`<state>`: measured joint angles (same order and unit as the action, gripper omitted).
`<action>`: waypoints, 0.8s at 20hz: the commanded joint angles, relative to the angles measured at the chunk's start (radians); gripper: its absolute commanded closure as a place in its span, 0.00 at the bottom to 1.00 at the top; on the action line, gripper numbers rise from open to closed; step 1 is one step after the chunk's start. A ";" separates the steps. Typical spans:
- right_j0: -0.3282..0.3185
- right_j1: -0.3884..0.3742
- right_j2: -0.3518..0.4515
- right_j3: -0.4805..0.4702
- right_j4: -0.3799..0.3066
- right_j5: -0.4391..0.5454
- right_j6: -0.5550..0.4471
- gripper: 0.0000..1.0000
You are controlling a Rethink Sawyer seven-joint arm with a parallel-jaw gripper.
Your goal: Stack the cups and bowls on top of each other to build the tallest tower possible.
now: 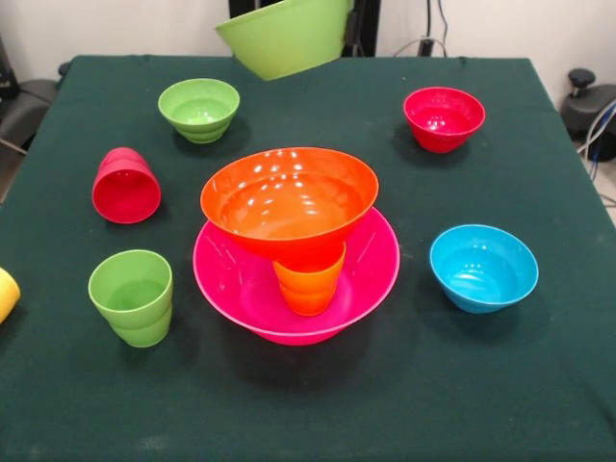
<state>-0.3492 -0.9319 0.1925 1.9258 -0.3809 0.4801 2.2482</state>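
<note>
**Large green bowl aloft, tower base looks shaky**

I see the large glossy green plastic bowl point(286, 36) hanging tilted at the top edge, above the far side of the dark green table point(539, 385). The gripper itself is hidden behind it; I cannot tell how it grips.

The tower so far: very large pink plastic bowl point(366, 279), upright orange stepped cup point(309, 285) inside it, large orange bowl point(289, 200) perched on that cup, leaning slightly.

Loose: small green bowl point(199, 108), small red bowl point(444, 117), small blue bowl point(483, 267), red cup point(126, 185) on its side, green cup point(132, 295) upright, yellow cup point(6, 293) at the edge.

Risk, as I judge it: the orange bowl balances on one narrow cup rim; setting the green bowl down off-centre or tilted could tip it
</note>
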 commanded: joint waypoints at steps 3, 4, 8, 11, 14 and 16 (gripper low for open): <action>-0.080 0.122 0.141 -0.095 -0.159 0.083 -0.286 1.00; -0.077 0.118 0.138 -0.093 -0.169 0.085 -0.277 1.00; -0.072 0.066 0.159 -0.028 -0.147 0.107 -0.228 1.00; -0.063 0.015 0.169 0.017 -0.125 0.116 -0.198 1.00; -0.057 -0.032 0.168 0.053 -0.112 0.105 -0.165 1.00; -0.058 -0.060 0.173 0.069 -0.089 0.116 -0.152 1.00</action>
<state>-0.4256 -0.9276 0.2754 1.9145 -0.4678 0.4840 2.2476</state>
